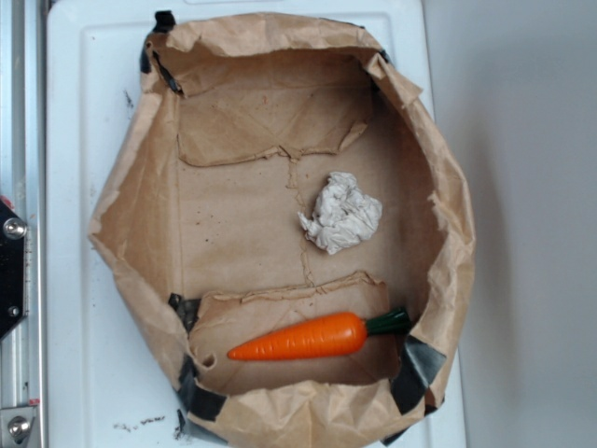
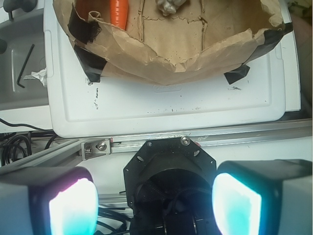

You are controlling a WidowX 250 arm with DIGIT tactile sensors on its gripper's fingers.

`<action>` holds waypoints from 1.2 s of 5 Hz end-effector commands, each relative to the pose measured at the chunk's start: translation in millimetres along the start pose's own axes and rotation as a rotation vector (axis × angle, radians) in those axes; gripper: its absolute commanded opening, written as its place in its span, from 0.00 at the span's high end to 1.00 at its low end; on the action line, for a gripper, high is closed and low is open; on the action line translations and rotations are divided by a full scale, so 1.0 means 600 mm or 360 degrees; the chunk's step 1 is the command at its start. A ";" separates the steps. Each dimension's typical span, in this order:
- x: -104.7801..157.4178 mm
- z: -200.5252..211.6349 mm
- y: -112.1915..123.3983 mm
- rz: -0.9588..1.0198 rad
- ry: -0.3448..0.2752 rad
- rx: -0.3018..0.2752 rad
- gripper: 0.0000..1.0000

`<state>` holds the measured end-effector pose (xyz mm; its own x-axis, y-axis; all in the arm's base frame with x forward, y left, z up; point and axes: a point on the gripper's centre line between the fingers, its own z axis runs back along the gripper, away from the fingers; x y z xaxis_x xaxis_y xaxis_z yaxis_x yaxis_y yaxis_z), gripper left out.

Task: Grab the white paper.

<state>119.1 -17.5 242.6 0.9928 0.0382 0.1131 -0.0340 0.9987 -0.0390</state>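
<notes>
Two things lie on the floor of the wide, crumpled brown paper bag [image 1: 140,215] that you see in the exterior view, its rim rolled down and patched with black tape [image 1: 415,369] at the corners, the whole sitting on a white plastic board [image 1: 70,280]. Working from the left, you have the orange toy carrot [image 1: 298,339] with its green stem, lying nearly level on the lower folded flap of the bag. To its right and higher up sits the white paper [image 1: 342,213], a small wrinkled wad resting on the bag's floor right of centre, clear of the carrot and of the bag's walls. In the wrist view you look past the gripper [image 2: 154,203], whose two glowing pads [image 2: 72,208] stand wide apart with nothing between them, well back from the bag over the metal rail [image 2: 195,139]. At the top edge of that view you catch the carrot's tip [image 2: 119,12] on the left and a scrap of the white wad [image 2: 168,5] to its right, both inside the bag.
</notes>
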 end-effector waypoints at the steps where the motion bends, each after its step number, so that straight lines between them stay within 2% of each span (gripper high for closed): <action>1: 0.000 0.000 0.000 0.0000 0.0000 0.0000 0.00; 2: 0.064 -0.005 -0.030 0.0123 -0.0055 -0.0070 0.00; 3: 0.107 -0.023 -0.033 0.0102 -0.0102 -0.0109 0.00; 4: 0.181 -0.064 -0.006 0.0132 -0.0200 -0.0114 0.00; 6: 0.280 -0.160 0.031 0.0169 -0.0167 -0.0057 0.00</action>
<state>291.7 0.9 145.3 0.9799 0.1369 0.1450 -0.1261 0.9887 -0.0814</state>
